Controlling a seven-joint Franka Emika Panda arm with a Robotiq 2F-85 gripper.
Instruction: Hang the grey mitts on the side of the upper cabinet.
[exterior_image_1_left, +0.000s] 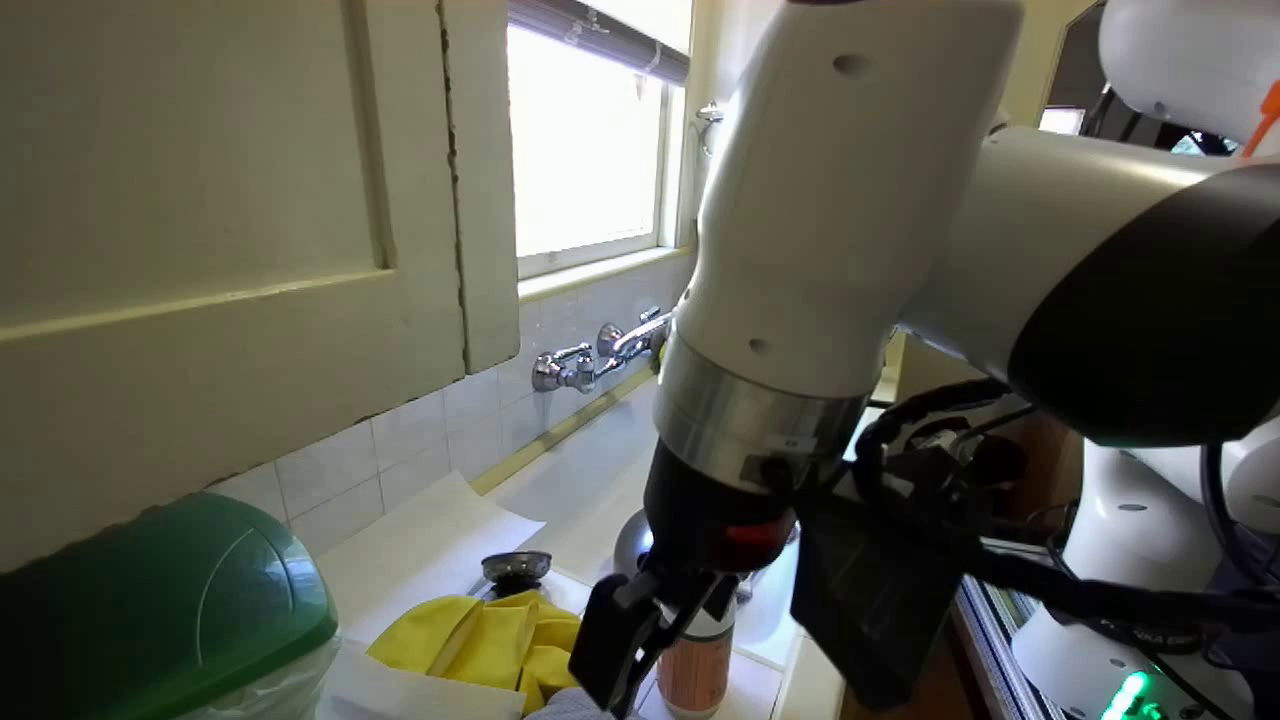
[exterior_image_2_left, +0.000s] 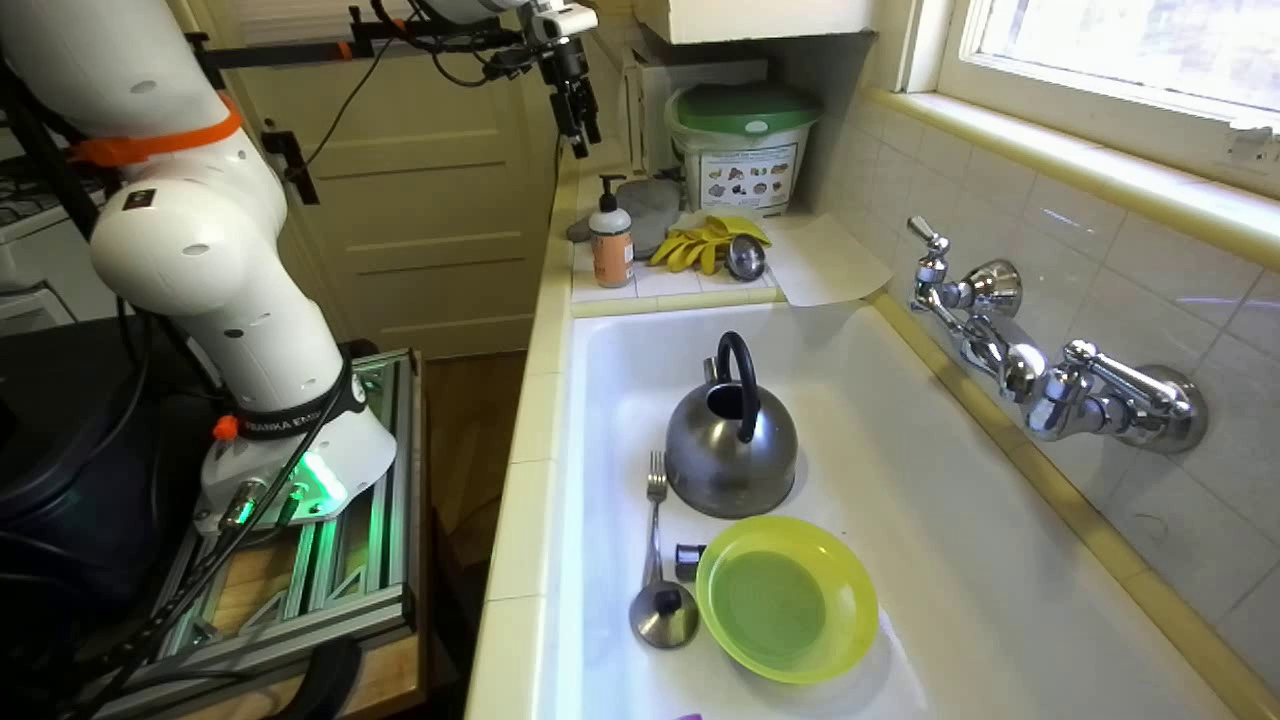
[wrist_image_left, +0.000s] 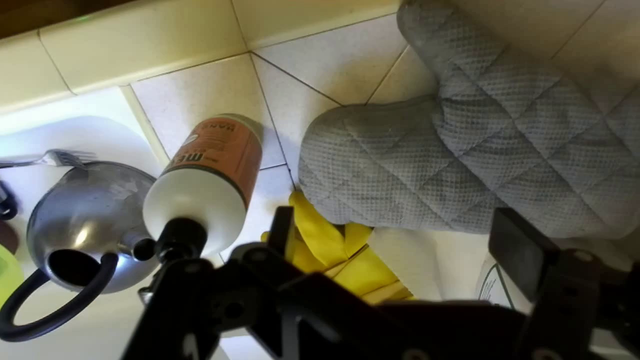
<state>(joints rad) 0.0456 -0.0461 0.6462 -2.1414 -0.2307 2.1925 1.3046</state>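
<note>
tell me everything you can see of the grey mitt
The grey mitt looks like quilted fabric with diamond stitching, a rounded end and a thumb lobe. It lies flat on the tiled counter, thumb toward the front edge, apart from the soap bottle and beside the yellow gloves; contact unclear. The open hand hangs above, not gripping it.

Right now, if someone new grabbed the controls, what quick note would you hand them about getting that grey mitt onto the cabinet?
Gripper: open and empty, above the tiled counter.
Grey mitt: lying on the counter beside the soap bottle and yellow gloves. Whether a second lies beneath, I can't tell.
Upper cabinet: on the wall, over the counter.
Done: nothing yet; the mitt in view is neither gripped nor hung.
Left: grasp the mitt, lift it, hang it on the cabinet's side.
</note>
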